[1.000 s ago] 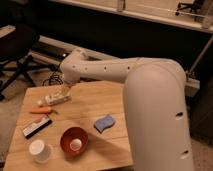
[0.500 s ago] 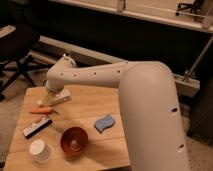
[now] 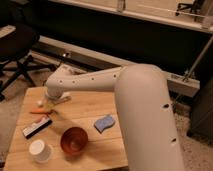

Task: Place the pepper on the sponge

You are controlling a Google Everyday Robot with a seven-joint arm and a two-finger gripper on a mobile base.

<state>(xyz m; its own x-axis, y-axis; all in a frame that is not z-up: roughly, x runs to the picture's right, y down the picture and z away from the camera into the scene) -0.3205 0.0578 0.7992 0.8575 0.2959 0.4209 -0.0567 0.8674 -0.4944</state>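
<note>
- Pepper (image 3: 38, 112): we see it lying flat on the wooden table (image 3: 95, 102) near the left edge, just behind the black-and-white block (image 3: 36, 127).
- Above it and slightly toward the far edge, the gripper (image 3: 51, 100) hangs low over the table at the end of the white arm (image 3: 95, 80). We cannot tell whether it is open or closed, or whether it touches the pepper.
- We find the blue-grey sponge (image 3: 104, 123) near the table's middle, well apart from the pepper.
- A red bowl (image 3: 74, 140) sits near the front edge, with a white cup (image 3: 39, 150) at the front left corner.
</note>
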